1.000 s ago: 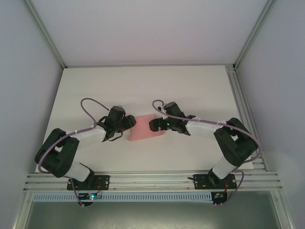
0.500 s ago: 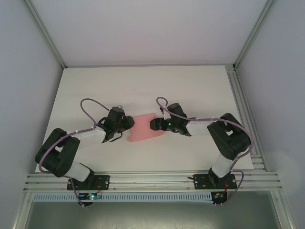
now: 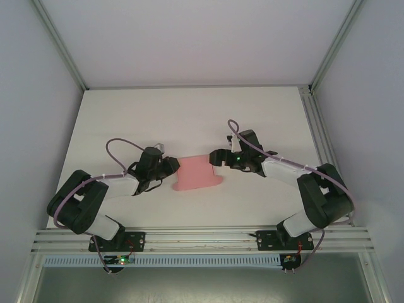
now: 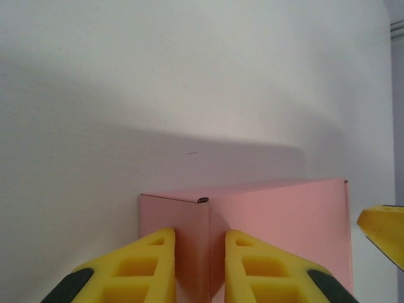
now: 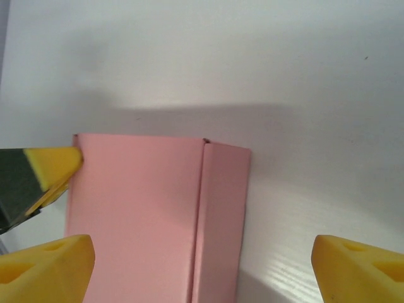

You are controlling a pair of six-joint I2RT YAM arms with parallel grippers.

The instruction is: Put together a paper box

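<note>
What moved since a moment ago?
The left tool closed in and now pinches the left end of the paper box. The right tool backed away to the right, open, uncovering the box's right edge. The box itself stayed about where it was on the table.

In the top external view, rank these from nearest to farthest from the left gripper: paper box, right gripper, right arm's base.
1. paper box, right at its fingertips.
2. right gripper, across the box.
3. right arm's base, near edge, right side.
</note>
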